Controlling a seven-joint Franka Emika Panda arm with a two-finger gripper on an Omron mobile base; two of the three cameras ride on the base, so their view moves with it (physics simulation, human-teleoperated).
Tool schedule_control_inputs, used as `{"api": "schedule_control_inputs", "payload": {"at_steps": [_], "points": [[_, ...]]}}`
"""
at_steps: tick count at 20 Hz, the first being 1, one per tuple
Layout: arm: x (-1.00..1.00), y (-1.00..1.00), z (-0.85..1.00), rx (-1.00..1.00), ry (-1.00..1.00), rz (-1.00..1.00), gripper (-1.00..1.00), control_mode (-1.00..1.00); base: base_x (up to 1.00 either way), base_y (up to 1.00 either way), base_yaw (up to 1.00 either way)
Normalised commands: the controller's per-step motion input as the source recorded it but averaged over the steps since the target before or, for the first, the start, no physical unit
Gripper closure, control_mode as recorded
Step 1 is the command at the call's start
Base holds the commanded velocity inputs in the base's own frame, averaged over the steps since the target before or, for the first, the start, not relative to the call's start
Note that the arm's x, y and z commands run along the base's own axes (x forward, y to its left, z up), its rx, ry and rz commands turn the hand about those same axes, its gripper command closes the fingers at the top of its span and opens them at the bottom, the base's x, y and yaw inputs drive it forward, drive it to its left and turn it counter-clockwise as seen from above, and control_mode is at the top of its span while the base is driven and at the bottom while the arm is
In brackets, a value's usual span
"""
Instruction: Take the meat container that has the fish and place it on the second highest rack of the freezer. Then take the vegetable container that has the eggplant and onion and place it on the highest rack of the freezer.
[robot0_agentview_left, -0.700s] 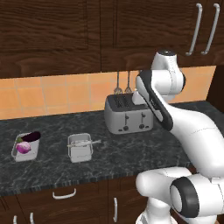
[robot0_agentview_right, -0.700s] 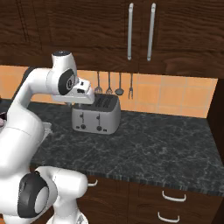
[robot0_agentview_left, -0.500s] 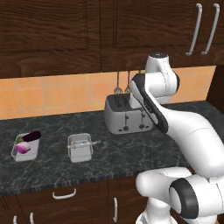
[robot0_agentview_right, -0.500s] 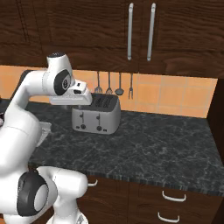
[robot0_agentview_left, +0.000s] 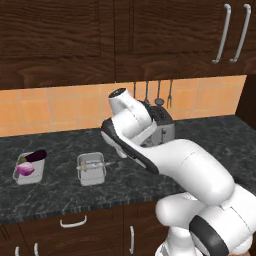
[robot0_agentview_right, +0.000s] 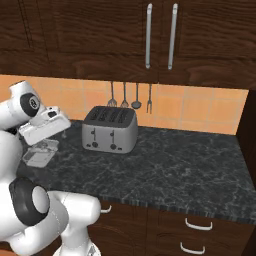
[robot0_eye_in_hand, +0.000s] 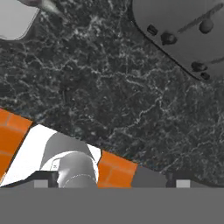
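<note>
The meat container (robot0_agentview_left: 91, 168), clear with a fish in it, sits on the dark counter (robot0_agentview_left: 60, 195). The vegetable container (robot0_agentview_left: 29, 165) with the eggplant and onion stands to its left, near the counter's left end. My hand (robot0_agentview_right: 46, 129) hangs low over the counter between the toaster and the meat container (robot0_agentview_right: 39, 154), to that container's right. In the hand view my gripper (robot0_eye_in_hand: 111, 183) is open and holds nothing, with a container's white corner (robot0_eye_in_hand: 13, 17) at the top left. The freezer is out of view.
A silver toaster (robot0_agentview_left: 162, 127) stands at the back of the counter, just right of my hand. Utensils (robot0_agentview_right: 130, 95) hang on the orange tiled wall above it. Dark cabinets with handles (robot0_agentview_right: 160, 35) hang overhead, and drawers (robot0_agentview_left: 72, 221) run below the counter.
The arm has swung left and down from in front of the toaster toward the meat container. Both containers and the toaster have stayed put.
</note>
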Motion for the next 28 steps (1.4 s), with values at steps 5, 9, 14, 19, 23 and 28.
{"api": "schedule_control_inputs", "payload": {"at_steps": [5, 9, 14, 19, 23, 28], "points": [[-0.04, 0.94, -0.88, -0.01, 0.23, 0.67, -1.00, -1.00, 0.00, 0.00, 0.00], [0.07, 0.73, -0.62, -0.02, 0.16, 0.57, -1.00, -1.00, 0.00, 0.00, 0.00], [0.43, 0.62, -0.32, 0.00, 0.30, 0.59, -1.00, -1.00, 0.00, 0.00, 0.00], [0.67, 0.51, -0.15, -0.03, 0.19, 0.12, -1.00, -1.00, 0.00, 0.00, 0.00], [0.20, 0.56, -0.41, 0.00, 0.03, -0.01, -1.00, -1.00, 0.00, 0.00, 0.00], [0.04, 0.07, -0.68, 0.00, -0.17, 0.00, -1.00, -1.00, 0.00, 0.00, 0.00]]}}
